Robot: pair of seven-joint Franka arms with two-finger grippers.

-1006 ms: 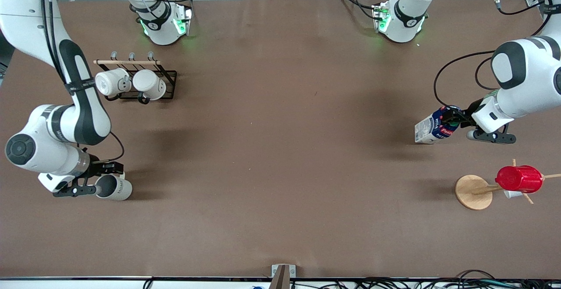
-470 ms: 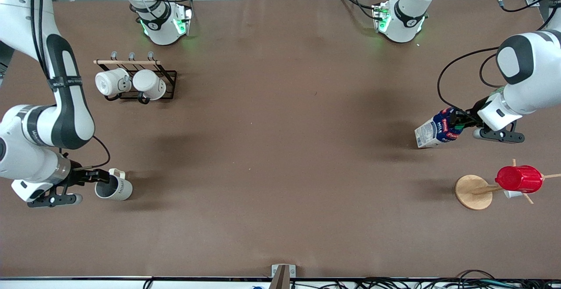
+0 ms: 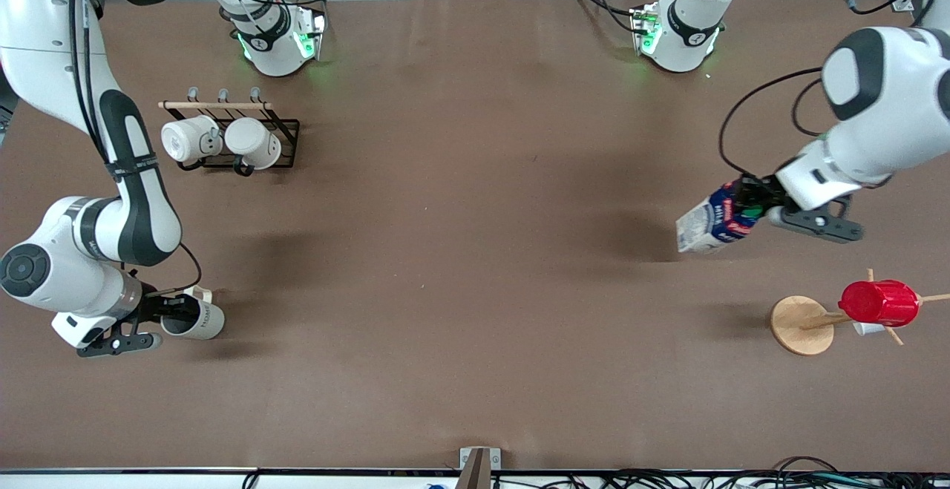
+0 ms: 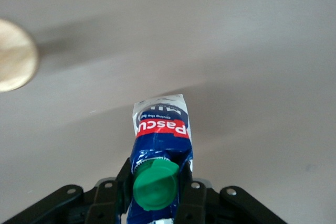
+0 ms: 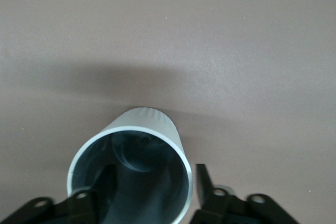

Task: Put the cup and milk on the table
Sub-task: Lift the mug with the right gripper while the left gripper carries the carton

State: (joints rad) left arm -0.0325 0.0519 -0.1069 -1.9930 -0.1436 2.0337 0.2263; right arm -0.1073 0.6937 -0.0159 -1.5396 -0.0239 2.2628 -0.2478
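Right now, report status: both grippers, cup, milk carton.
Left gripper shut on milk carton, tilted above table. Right gripper straddling rim of cream mug, one jaw inside, not clamped. Mug upright. Nothing in the way.

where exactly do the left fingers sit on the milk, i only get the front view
observer: the left gripper has its fingers clamped on the milk at its dark blue top, either side of the green cap
operator: and the right one at the cup
observer: the right gripper straddles the wall of the cup, one finger inside, one outside with a slim gap
operator: anything in the cup
observer: nothing but that finger, the grey inside is bare
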